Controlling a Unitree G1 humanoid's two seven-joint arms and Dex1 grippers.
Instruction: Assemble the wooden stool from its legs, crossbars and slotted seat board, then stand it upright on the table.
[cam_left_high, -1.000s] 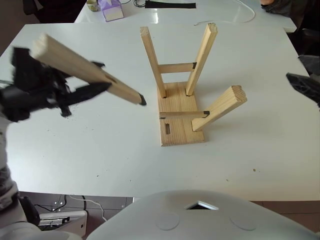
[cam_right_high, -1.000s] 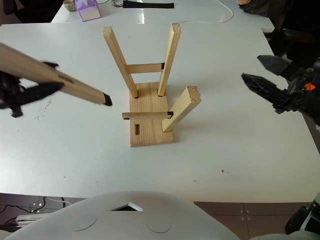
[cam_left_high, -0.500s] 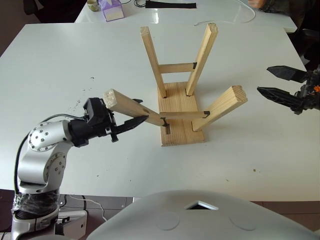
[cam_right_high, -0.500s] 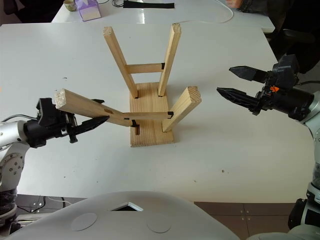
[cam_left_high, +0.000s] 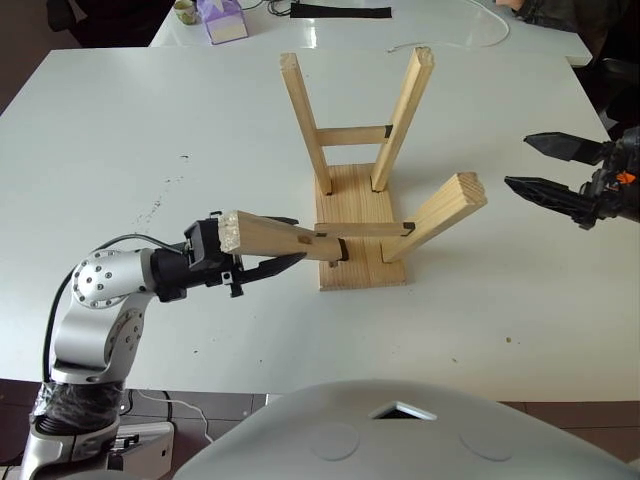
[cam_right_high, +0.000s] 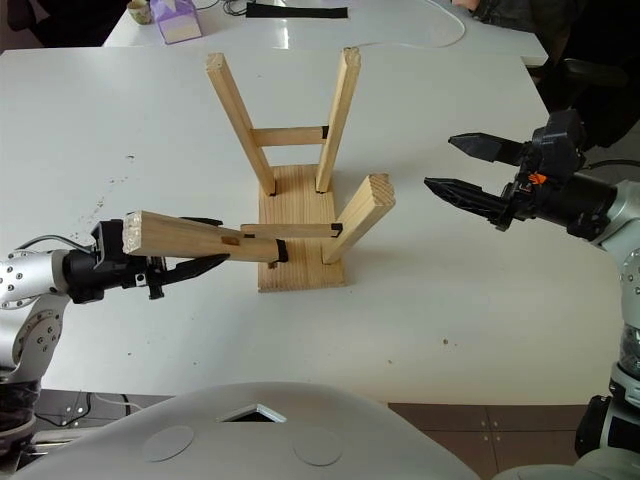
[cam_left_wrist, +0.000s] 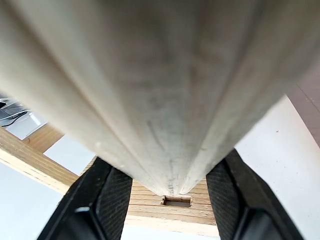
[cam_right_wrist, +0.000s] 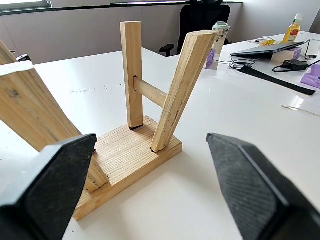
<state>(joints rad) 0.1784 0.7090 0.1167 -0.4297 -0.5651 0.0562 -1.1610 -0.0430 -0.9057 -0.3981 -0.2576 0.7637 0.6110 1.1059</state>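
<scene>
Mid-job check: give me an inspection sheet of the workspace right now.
Surface: white table.
Job's things: seat board flat; two legs upright in it, joined by a crossbar; third leg leaning, carrying the second crossbar; fourth leg held, tip at the free slot.
Clutter: few dark specks, left side.
Grippers: left gripper shut on fourth leg; right gripper open, empty, right of the third leg.
Cables: white cable on the far table.
Surroundings: far table with purple box, cup, black strap.
</scene>
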